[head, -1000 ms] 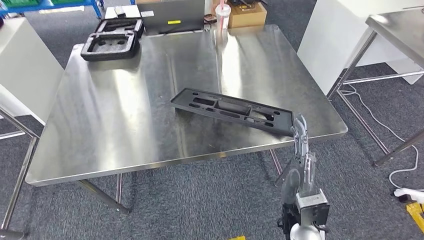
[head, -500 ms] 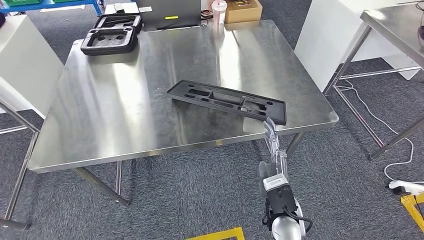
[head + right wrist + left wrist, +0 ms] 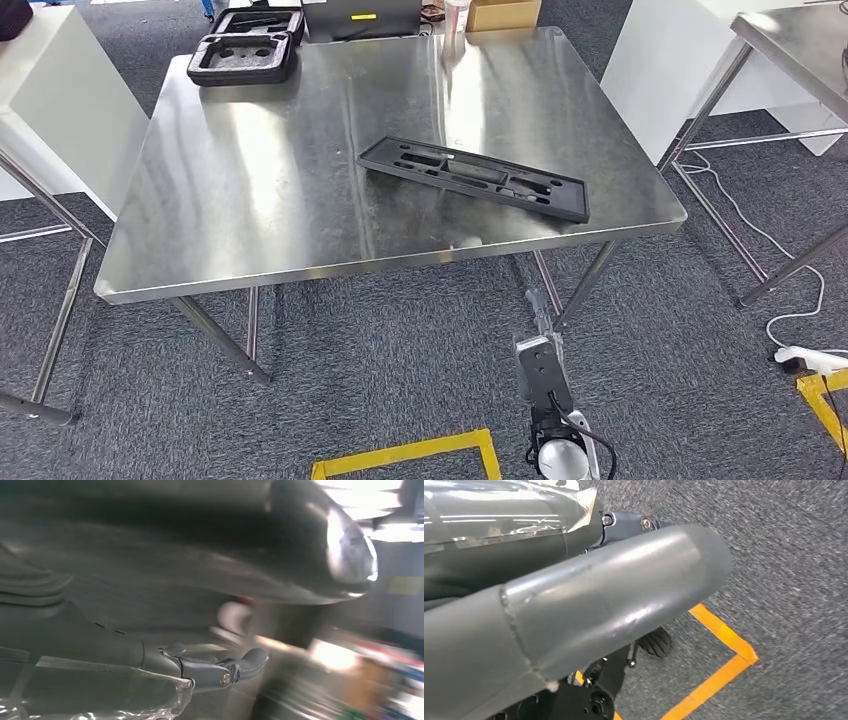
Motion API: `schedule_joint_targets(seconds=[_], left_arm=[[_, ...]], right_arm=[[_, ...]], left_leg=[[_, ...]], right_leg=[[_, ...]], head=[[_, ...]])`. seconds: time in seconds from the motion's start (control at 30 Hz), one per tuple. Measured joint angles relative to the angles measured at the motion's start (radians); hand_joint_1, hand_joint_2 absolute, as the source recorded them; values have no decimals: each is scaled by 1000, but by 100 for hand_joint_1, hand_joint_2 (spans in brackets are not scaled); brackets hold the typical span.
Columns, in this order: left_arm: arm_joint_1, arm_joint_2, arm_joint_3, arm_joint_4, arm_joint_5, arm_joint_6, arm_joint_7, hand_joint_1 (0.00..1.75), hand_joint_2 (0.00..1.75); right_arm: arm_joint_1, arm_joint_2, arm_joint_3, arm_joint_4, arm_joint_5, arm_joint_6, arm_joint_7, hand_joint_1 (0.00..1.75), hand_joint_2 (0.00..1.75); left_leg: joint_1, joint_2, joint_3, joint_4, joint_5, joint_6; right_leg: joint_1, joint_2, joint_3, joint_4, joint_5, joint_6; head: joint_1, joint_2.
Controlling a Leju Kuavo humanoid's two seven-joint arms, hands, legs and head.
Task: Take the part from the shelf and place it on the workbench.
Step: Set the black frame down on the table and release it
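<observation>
Lying flat on the steel surface (image 3: pixel 250 200), the black part (image 3: pixel 473 178) sits near the front right corner, fully supported with nothing touching it, so I judge the placing done. My right robot hand (image 3: pixel 535 310) hangs below the surface's front edge, off the part, holding nothing; its fingers look loosely straight. My left robot hand (image 3: pixel 574 605) holds nothing I can see, though I cannot tell how far apart its fingers are. An open black case with foam lining rests at the surface's far left corner

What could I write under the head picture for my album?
A long black tray lies on a shiny metal table, the robot's right hand below.
</observation>
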Motion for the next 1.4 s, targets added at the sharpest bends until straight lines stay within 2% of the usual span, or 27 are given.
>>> schedule_joint_targets(seconds=[0.07, 0.13, 0.2, 0.27, 0.3, 0.33, 0.37, 0.4, 0.43, 0.5, 0.57, 0.63, 0.67, 0.73, 0.8, 0.87, 0.93, 1.0, 1.07, 1.13, 1.17, 1.2, 1.27, 1.3, 1.33, 1.37, 1.4], left_arm=[[1, 3, -7, 0, -10, 0, 8, 0, 0], [4, 9, -10, -1, -19, 1, 14, 0, 0], [7, 15, -15, -1, -29, 1, 20, 0, 0], [8, 18, -21, -1, -39, 1, 25, 0, 0], [8, 20, -24, -1, -44, 2, 28, 0, 0], [9, 21, -27, -1, -48, 2, 29, 0, 0], [10, 22, -29, -2, -51, 2, 30, 0, 0], [12, 23, -31, -2, -53, 2, 30, 0, 0], [12, 24, -33, -2, -55, 2, 30, 0, 0], [11, 24, -36, -2, -58, 3, 31, 0, 0], [11, 24, -38, -2, -62, 8, 33, 0, 0], [13, 22, -39, -2, -64, 17, 35, 0, 0], [14, 21, -39, -2, -64, 20, 35, 0, 0], [15, 18, -39, -2, -64, 22, 35, 0, 0], [15, 18, -39, -3, -64, 22, 35, 0, 0], [15, 17, -39, -3, -65, 22, 36, 0, 0], [15, 14, -39, -3, -65, 24, 37, 0, 0], [15, 10, -39, -3, -67, 26, 39, 0, 0], [15, 7, -39, -3, -71, 30, 43, 0, 0], [17, 6, -39, -3, -75, 36, 47, 0, 0], [19, 6, -39, -3, -77, 38, 49, 0, 0], [22, 5, -39, -3, -77, 40, 50, 0, 0], [27, 4, -38, -2, -78, 41, 51, 0, 0], [29, 3, -38, -2, -77, 41, 51, 0, 0], [29, 2, -38, -2, -77, 41, 50, 0, 0], [29, 1, -38, -2, -77, 41, 50, 0, 0], [29, 0, -38, -2, -78, 41, 51, 0, 0]], right_arm=[[-39, -6, -59, 167, -35, -20, -8, 0, 0], [-70, -15, -118, 324, -53, -59, 11, 0, 0], [-90, -24, -166, 454, -48, -117, 77, 0, 0], [-96, -36, -197, 560, -12, -192, 172, 0, 0], [-95, -43, -204, 605, 18, -230, 224, 0, 0], [-92, -49, -208, 647, 55, -267, 271, 0, 0], [-88, -55, -210, 683, 93, -296, 309, 0, 0], [-84, -59, -209, 712, 125, -318, 335, 0, 0], [-81, -62, -207, 737, 147, -332, 353, 0, 0], [-78, -68, -204, 776, 164, -341, 384, 0, 0], [-75, -73, -203, 811, 165, -339, 432, 0, 0], [-63, -80, -203, 840, 161, -332, 471, 0, 0], [-54, -83, -204, 852, 158, -329, 481, 0, 0], [-39, -88, -204, 869, 155, -325, 486, 0, 0], [-34, -91, -206, 883, 147, -314, 503, 0, 0], [-32, -94, -214, 897, 134, -285, 558, 0, 0], [-28, -96, -221, 908, 127, -261, 644, 0, 0], [-25, -98, -225, 913, 127, -255, 704, 0, 0], [-24, -98, -230, 916, 131, -259, 719, 0, 0], [-21, -97, -232, 920, 141, -268, 720, 0, 0], [-20, -97, -233, 922, 148, -277, 717, 0, 0], [-18, -97, -233, 924, 156, -285, 711, 0, 0], [-17, -99, -232, 925, 173, -301, 691, 0, 0], [-17, -100, -232, 926, 183, -308, 680, 0, 0], [-18, -101, -231, 926, 192, -315, 671, 0, 0], [-20, -103, -229, 926, 201, -323, 666, 0, 0], [-22, -105, -228, 926, 210, -331, 663, 0, 0]], left_leg=[[-1, -1, -5, -2, 17, -8], [3, -5, -15, 5, 11, -19], [9, -7, -38, 68, -67, -33], [16, -6, -67, 196, -170, -47], [20, -6, -74, 254, -195, -52], [25, -5, -70, 288, -198, -57], [30, -5, -47, 286, -182, -61], [35, -4, -8, 247, -157, -64], [39, -4, 43, 182, -138, -67], [38, -8, 132, 52, -137, -70], [30, -11, 157, 5, -148, -63], [25, -10, 145, 0, -133, -40], [23, -9, 137, -3, -123, -25], [21, -5, 115, -8, -102, 1], [15, 0, 87, -7, -81, 11], [10, 2, 59, -6, -60, 13], [5, 0, 37, -5, -42, 11], [1, -1, 23, -3, -26, 5], [-1, 0, 16, -5, -9, -5], [1, 0, 10, -7, 4, -15], [2, -2, 3, 2, -9, -21], [4, -3, -5, 25, -41, -28], [12, -4, -26, 126, -150, -41], [16, -4, -35, 191, -196, -46], [20, -4, -38, 246, -220, -51], [24, -4, -31, 276, -215, -55], [28, -4, -10, 274, -189, -58]], right_leg=[[6, 0, 17, -47, -2, -11], [-4, -4, 2, -47, 14, -28], [-14, -9, -16, -49, 39, -47], [-13, -13, -37, -47, 60, -51], [-13, -15, -50, -45, 69, -48], [-14, -17, -63, -42, 78, -44], [-16, -18, -76, -38, 84, -40], [-19, -19, -89, -32, 90, -34], [-21, -18, -101, -25, 94, -29], [-21, -17, -118, -13, 104, -14], [-18, -17, -125, -13, 117, 5], [-17, -16, -131, -14, 125, 22], [-18, -13, -141, -2, 112, 23], [-21, -7, -180, 88, 37, 14], [-20, -3, -223, 227, -40, 12], [-16, -1, -215, 284, -48, 24], [-12, -1, -131, 195, -5, 34], [-3, 1, -21, 34, 10, 24], [6, 3, 28, -55, 4, 7], [2, 3, 14, -63, 15, -7], [-3, 1, 6, -64, 24, -15], [-9, -2, -2, -64, 34, -26], [-11, -7, -22, -62, 53, -40], [-11, -9, -35, -59, 63, -43], [-11, -10, -48, -56, 72, -42], [-12, -11, -63, -50, 82, -40], [-14, -12, -79, -44, 90, -35]], head=[[-3, 0], [-4, 0], [-8, 0], [-13, 0], [-13, 0], [-14, 0], [-13, 0], [-14, 0], [-14, 0], [-17, 0], [-18, 0], [-16, 0], [-15, 0], [-8, 0], [-3, 0], [-2, 0], [-1, 0], [0, 0], [-1, 0], [-2, 0], [-2, 0], [-5, 0], [-10, 0], [-12, 0], [-12, 0], [-12, 0], [-12, 0]])
